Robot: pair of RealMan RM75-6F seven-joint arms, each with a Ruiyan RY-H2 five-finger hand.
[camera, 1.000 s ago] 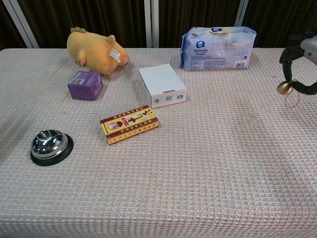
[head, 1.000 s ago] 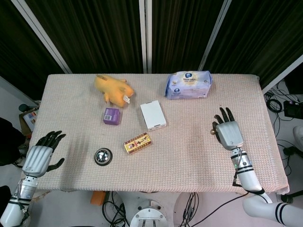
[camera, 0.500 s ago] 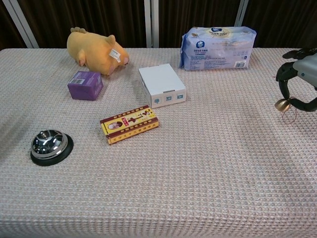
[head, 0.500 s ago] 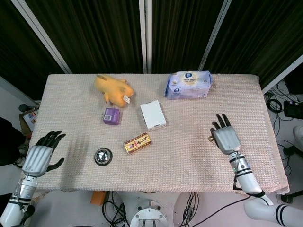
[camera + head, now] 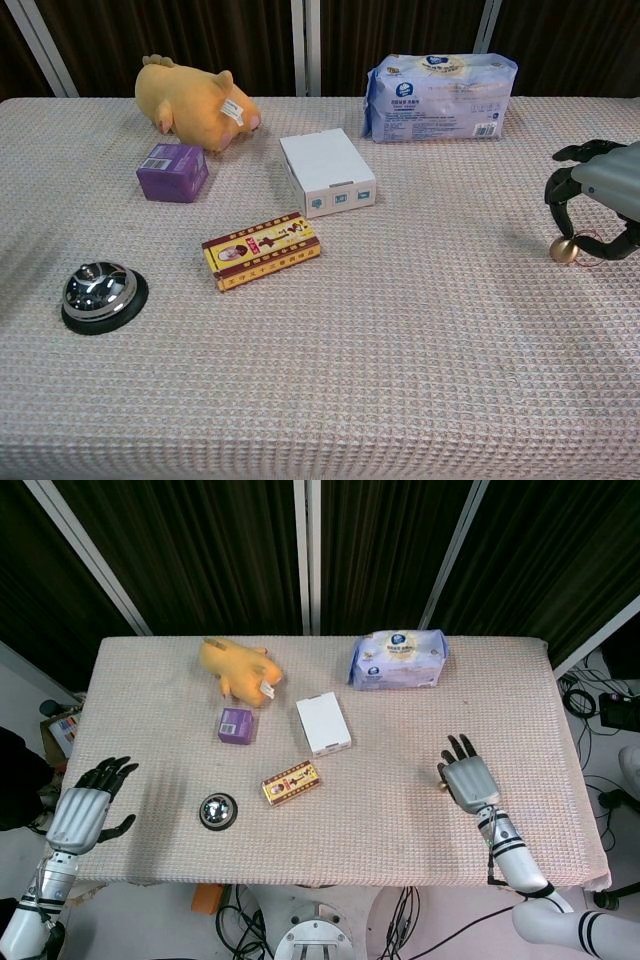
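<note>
While the left hand (image 5: 85, 810) is hovering open-fingered off the counter's (image 5: 400, 810) left edge, the right hand (image 5: 600, 190) is seemingly pinching a bell (image 5: 564, 249) near the right edge.

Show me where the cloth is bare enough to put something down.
Bare: the near strip between desk bell and right hand with its small brass bell; also between white box and that hand. Crowded: the far left, around plush toy, purple box and yellow-red box.
</note>
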